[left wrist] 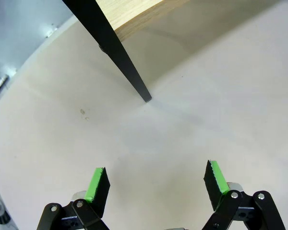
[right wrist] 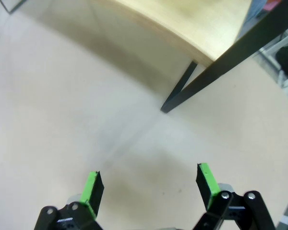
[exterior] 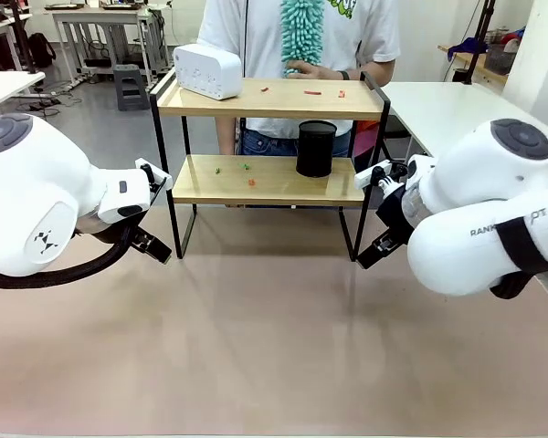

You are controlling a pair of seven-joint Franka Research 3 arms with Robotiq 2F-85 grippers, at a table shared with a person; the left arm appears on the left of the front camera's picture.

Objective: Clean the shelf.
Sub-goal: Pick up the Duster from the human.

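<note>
Left gripper point(left wrist: 156, 178), right gripper point(right wrist: 150, 182): both agape, empty, at shelf's point(exterior: 256, 100) 8 and 4 o'clock. Step: draw back. Next, probably: retreat further.

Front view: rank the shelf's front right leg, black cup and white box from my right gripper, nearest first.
1. Front right leg, beside the right gripper.
2. Black cup, lower board, right side.
3. White box, top board, far left.

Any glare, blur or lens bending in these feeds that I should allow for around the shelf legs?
Front view: even light, sharp, soft shadow under the shelf. Left wrist view: wide-angle bows the board edge; the leg is crisp, faint shadow at its foot. Right wrist view: same bowing, no glare, leg slightly blurred by motion.
</note>
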